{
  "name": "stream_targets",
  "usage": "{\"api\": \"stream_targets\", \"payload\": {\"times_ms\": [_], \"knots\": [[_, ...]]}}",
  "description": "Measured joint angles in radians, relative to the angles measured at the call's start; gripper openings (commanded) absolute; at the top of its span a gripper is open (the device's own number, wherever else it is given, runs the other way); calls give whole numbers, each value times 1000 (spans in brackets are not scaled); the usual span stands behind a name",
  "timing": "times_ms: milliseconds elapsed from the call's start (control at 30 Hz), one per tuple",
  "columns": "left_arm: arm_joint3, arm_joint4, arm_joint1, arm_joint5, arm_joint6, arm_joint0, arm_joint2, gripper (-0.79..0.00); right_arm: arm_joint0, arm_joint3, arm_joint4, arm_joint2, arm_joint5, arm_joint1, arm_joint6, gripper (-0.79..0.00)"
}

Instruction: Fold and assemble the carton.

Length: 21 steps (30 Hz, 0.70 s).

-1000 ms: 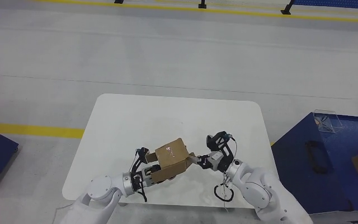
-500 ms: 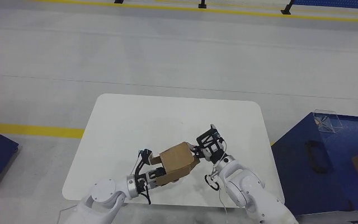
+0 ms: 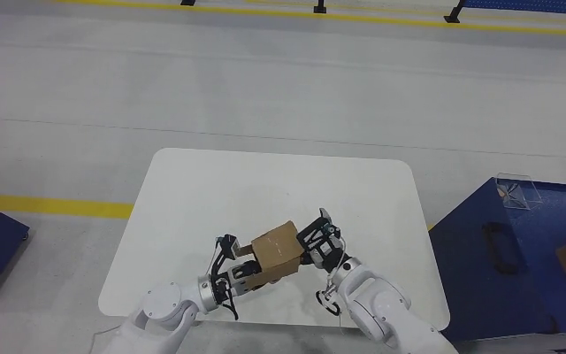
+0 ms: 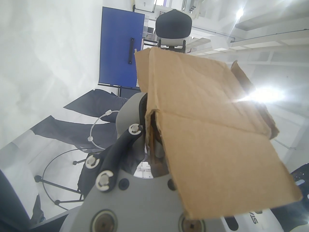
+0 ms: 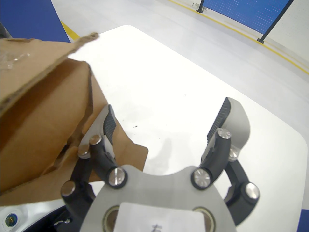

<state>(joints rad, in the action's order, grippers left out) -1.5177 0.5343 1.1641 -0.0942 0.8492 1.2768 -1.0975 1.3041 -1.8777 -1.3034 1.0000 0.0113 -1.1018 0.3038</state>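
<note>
The brown carton is held above the near part of the white bench, clamped by the left pincer and touched by one finger of the wide-spread right pincer.

White rounded arm shells, grey metal wrist plates. Black finger linkages with silver screws and clips. Right gripper: grey fingertips, ribbed black pads. Thin black cable loop behind it, away from the carton.
</note>
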Motion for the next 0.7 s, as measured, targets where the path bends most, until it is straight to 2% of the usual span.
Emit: {"api": "stream_targets", "payload": {"times_ms": [433, 567, 700], "knots": [[6, 37, 4, 18, -4, 4, 1, -785, 20, -17, 80, 61, -47, -6, 23, 0], [7, 113, 5, 34, 25, 4, -13, -785, 11, -8, 180, 139, -57, -4, 45, 0], [16, 197, 6, 53, 61, 3, -30, -785, -5, 42, 326, 217, -142, 3, 152, 0]]}}
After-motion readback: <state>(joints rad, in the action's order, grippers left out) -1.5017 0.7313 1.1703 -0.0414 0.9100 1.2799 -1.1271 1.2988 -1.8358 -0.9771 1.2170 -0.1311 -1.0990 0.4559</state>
